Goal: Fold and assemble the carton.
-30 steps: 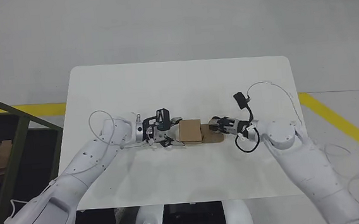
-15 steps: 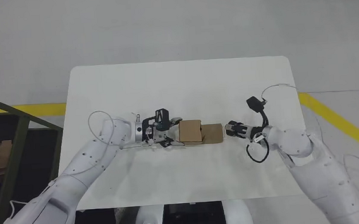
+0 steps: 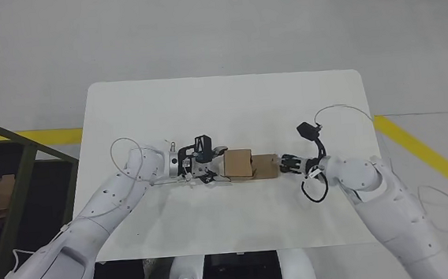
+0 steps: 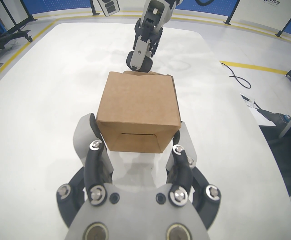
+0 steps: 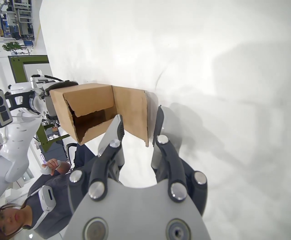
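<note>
Just above the table [image 3: 166,112], the carton [image 3: 238,164] is held mid-way, its closed end clamped by the left gripper [image 4: 136,125]; the right gripper [image 5: 139,117], jaws spread astride the flap [image 5: 130,111], should pinch squarely and fold along the crease.

Partial logo print on white background board [image 4: 270,11].

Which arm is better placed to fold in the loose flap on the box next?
Right. The right gripper is open at the loose flap of the box, while the left gripper is shut on its closed end, likely steadying it.
</note>
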`<action>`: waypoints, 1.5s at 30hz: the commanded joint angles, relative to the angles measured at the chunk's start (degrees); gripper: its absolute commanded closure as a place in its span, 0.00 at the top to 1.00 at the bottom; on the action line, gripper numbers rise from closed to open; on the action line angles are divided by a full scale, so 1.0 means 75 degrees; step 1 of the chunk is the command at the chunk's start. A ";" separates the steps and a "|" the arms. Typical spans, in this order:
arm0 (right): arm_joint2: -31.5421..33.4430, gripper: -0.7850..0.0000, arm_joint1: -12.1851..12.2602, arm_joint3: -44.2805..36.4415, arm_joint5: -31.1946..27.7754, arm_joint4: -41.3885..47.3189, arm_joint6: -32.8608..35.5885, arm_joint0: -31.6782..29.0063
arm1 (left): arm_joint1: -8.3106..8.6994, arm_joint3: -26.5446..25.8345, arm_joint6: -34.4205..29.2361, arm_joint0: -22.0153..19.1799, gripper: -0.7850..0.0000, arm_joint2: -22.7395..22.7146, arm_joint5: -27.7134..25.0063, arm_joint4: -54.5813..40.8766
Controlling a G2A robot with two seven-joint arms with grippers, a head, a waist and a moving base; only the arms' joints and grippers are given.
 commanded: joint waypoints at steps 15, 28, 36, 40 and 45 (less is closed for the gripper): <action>-0.0392 0.23 -0.0149 0.0487 -0.0566 0.0807 0.0361 0.0410 | 0.0018 0.0048 0.0094 0.0018 0.75 -0.0046 0.0027 0.0040; -0.0564 0.22 -0.0240 0.1023 -0.1283 0.2013 0.1065 0.0681 | 0.0024 0.0037 0.0152 0.0018 0.76 -0.0043 0.0009 0.0098; -0.0812 0.23 -0.0316 0.0968 -0.1041 0.2067 0.0985 0.0887 | 0.0021 0.0015 0.0131 0.0014 0.76 -0.0029 -0.0007 0.0118; -0.0849 0.30 -0.0327 0.0894 -0.0940 0.2067 0.0959 0.0914 | 0.0016 0.0009 0.0094 0.0003 0.76 -0.0024 -0.0026 0.0105; -0.0703 0.86 -0.0284 0.0711 -0.0959 0.2122 0.0904 0.0766 | 0.0021 0.0024 0.0044 0.0003 0.77 -0.0043 -0.0044 0.0080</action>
